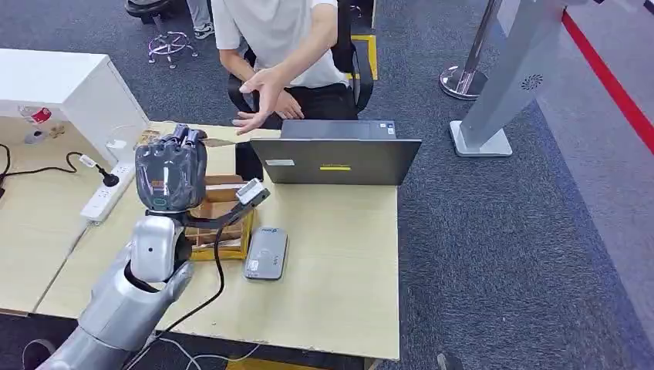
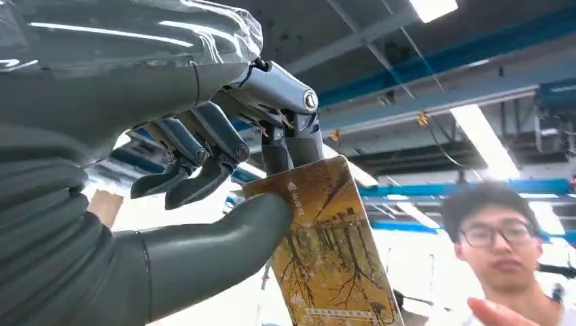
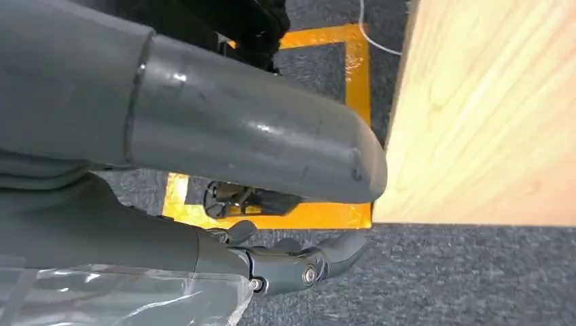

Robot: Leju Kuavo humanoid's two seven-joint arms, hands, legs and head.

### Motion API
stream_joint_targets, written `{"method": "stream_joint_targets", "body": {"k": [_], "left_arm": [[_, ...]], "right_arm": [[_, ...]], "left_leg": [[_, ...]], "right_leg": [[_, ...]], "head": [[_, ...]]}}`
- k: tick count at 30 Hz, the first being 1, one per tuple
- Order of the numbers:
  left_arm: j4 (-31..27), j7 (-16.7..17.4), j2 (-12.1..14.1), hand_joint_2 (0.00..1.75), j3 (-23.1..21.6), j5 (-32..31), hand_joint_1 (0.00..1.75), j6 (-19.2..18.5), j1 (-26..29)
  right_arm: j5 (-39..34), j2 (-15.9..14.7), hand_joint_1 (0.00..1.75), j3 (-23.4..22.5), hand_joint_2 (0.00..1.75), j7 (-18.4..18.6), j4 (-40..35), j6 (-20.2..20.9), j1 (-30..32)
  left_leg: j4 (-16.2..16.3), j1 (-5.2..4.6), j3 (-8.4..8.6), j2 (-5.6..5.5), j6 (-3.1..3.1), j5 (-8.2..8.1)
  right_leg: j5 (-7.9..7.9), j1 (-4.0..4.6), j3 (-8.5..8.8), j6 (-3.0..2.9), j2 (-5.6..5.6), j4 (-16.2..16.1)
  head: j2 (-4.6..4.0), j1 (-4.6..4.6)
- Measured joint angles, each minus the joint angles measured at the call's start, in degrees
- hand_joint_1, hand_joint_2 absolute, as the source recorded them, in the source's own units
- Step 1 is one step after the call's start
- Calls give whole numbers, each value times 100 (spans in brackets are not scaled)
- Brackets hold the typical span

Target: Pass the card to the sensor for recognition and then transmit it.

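My left hand (image 1: 171,173) is raised above the table and pinches a brown card (image 2: 326,251) with a tree print between thumb and fingers. In the head view the card's thin edge (image 1: 220,142) sticks out toward a seated person. That person's open hand (image 1: 262,96) reaches over the table's far edge, a short way from the card, and a fingertip (image 2: 502,314) shows near the card's far end. The grey card sensor (image 1: 266,253) lies flat on the table, below and right of my left hand. My right hand (image 3: 136,224) hangs beside the table with nothing in it, thumb and fingers apart.
A dark laptop (image 1: 335,158) stands open at the table's far side, its back to me. A small wooden holder (image 1: 224,220) sits under my left wrist beside the sensor. A white power strip (image 1: 108,193) lies on the left. A grey gate post (image 1: 501,85) stands on the carpet.
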Motion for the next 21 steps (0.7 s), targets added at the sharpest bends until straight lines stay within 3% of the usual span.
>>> {"method": "stream_joint_targets", "body": {"k": [7,15,16,21], "left_arm": [[790,-55,360,175,-13,0,175,-59,-972],[1324,-40,472,175,-11,0,175,-54,-1250],[1355,-33,472,175,-11,0,0,-59,-1253],[1491,-24,459,175,-11,0,0,-258,-1255]], "right_arm": [[210,37,0,2,0,146,0,13,-105],[293,63,0,2,0,184,0,26,-124],[295,68,0,2,0,188,0,28,-124],[310,83,0,2,0,188,0,33,-124]], "left_leg": [[0,0,0,1,-2,2],[0,0,-2,1,-2,1],[0,0,-3,1,-2,1],[0,0,-3,1,-2,1]], "right_leg": [[2,0,0,1,2,2],[1,0,-2,1,2,2],[1,0,-3,1,2,2],[2,-1,-5,1,2,1]], "head": [[0,-2],[0,-7],[0,-7],[0,-7]]}}
